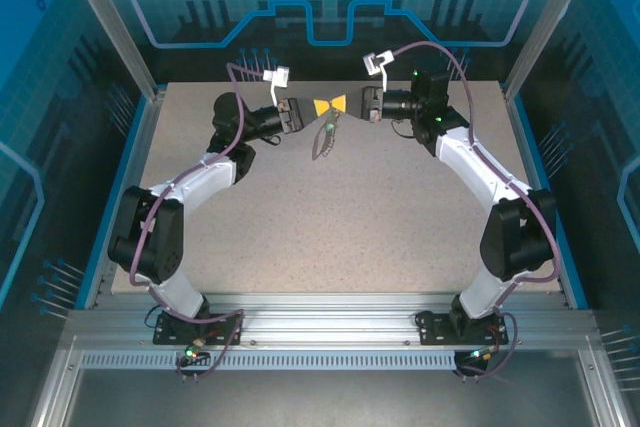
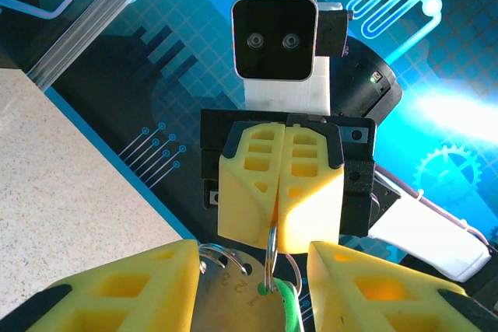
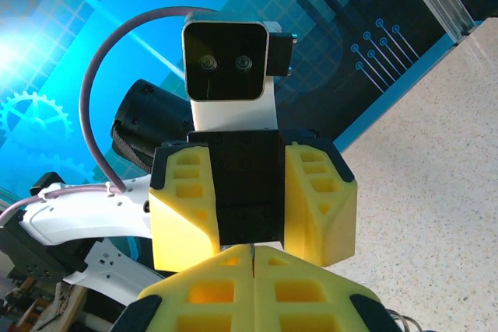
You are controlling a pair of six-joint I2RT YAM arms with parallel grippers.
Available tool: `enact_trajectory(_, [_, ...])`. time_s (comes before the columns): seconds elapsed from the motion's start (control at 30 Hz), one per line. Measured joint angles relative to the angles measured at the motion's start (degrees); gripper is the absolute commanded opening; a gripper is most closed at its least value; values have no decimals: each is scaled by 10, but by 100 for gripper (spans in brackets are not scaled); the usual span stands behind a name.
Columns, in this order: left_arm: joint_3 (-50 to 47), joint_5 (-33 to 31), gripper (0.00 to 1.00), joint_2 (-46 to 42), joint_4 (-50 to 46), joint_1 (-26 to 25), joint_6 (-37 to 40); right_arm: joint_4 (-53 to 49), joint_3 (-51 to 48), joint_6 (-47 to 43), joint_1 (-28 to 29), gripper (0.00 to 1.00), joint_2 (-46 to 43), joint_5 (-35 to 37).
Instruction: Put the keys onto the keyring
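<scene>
The two grippers meet tip to tip above the far middle of the table (image 1: 330,237). The right gripper (image 2: 278,245) has its fingers pressed fully together. They pinch a thin metal loop of the keyring (image 2: 269,260), and this loop goes up into the seam between them. The left gripper (image 2: 253,270) has its fingers partly apart. In the gap sit the coils of the keyring, a silvery tag (image 2: 233,301) and the green key (image 2: 289,310), just beside the pinched loop. Whether the left fingers touch them, one cannot tell. In the top view a dark bundle hangs down from where the fingertips meet.
</scene>
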Motion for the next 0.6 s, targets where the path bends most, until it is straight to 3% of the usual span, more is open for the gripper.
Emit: enact_trajectory(0.6, [11, 7, 28, 15, 17, -1, -12, -2, 0, -7, 0, 0, 7, -2])
